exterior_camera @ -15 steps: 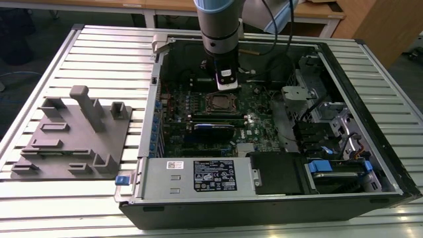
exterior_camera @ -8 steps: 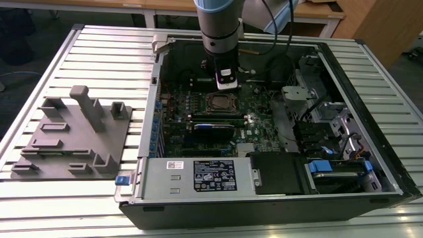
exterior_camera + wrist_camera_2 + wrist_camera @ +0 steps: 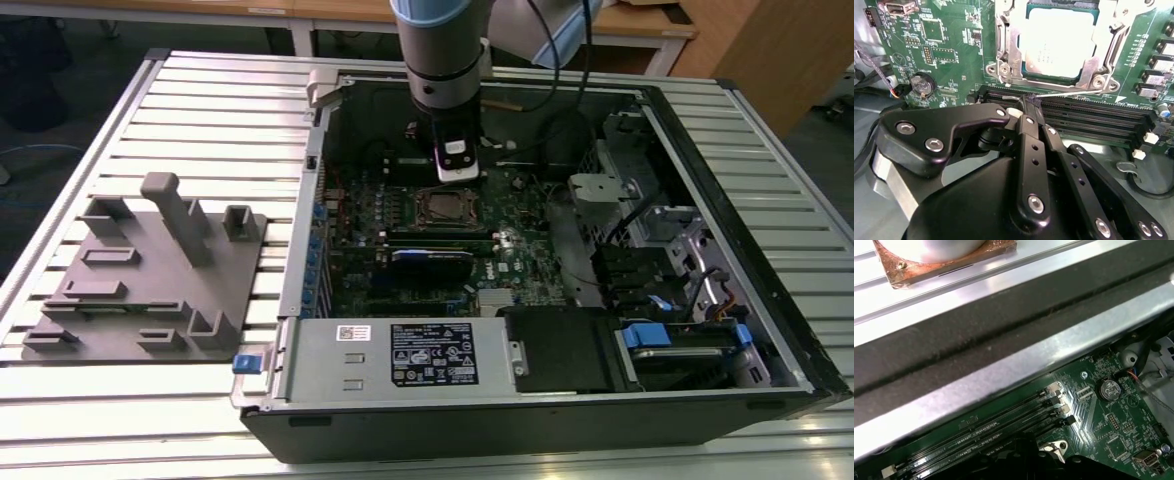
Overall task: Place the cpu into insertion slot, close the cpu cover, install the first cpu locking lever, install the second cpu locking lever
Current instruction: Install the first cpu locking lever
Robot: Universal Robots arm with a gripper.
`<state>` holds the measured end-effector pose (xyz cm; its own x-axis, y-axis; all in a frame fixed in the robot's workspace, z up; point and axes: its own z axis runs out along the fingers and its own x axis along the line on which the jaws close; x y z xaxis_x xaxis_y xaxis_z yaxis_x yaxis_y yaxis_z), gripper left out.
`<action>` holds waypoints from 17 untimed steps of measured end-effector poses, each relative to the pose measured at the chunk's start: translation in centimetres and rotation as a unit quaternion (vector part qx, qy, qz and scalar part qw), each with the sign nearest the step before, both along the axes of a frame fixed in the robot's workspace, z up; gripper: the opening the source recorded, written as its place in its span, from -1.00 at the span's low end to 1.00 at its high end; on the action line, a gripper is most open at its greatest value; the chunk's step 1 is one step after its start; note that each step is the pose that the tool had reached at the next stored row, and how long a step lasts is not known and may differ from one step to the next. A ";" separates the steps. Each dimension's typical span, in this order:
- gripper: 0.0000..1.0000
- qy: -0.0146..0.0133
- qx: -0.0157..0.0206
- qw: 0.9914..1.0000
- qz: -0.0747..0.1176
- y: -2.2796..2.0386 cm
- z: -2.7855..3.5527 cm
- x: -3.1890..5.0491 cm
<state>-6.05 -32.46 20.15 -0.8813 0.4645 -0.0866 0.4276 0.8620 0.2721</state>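
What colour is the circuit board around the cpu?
The circuit board is green, clearest in the second wrist view.

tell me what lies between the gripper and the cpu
In the second wrist view, a thin silvery lever rod and the cpu cover's lower frame edge lie between the gripper and the cpu.

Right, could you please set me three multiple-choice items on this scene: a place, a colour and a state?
1. In the exterior view, the grey fixture plate lies: A) left of the computer case; B) inside it; C) right of it.
2. The circuit board is: A) red; B) green; C) white.
3. The cpu is: A) seated in the insertion slot; B) on the plate; C) hanging above the case.
Key: 1A, it rests off the case's left side in that view; 2B, green surrounds the slot; 3A, it fills the slot, framed by the cpu cover.
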 end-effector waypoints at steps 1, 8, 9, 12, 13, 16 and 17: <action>-0.79 0.000 0.000 1.000 0.000 0.00 0.00 0.00; -0.79 0.000 -0.002 1.000 0.000 0.00 -0.09 0.00; -0.79 0.000 -0.002 1.000 0.000 0.02 -0.10 0.00; -0.79 0.000 -0.003 1.000 0.000 0.21 -0.11 0.00; -0.79 0.000 -0.003 1.000 0.000 0.25 -0.11 0.00; -0.79 0.000 -0.004 1.000 0.000 0.28 -0.12 0.01; -0.79 0.000 -0.005 1.000 0.000 0.29 -0.13 0.00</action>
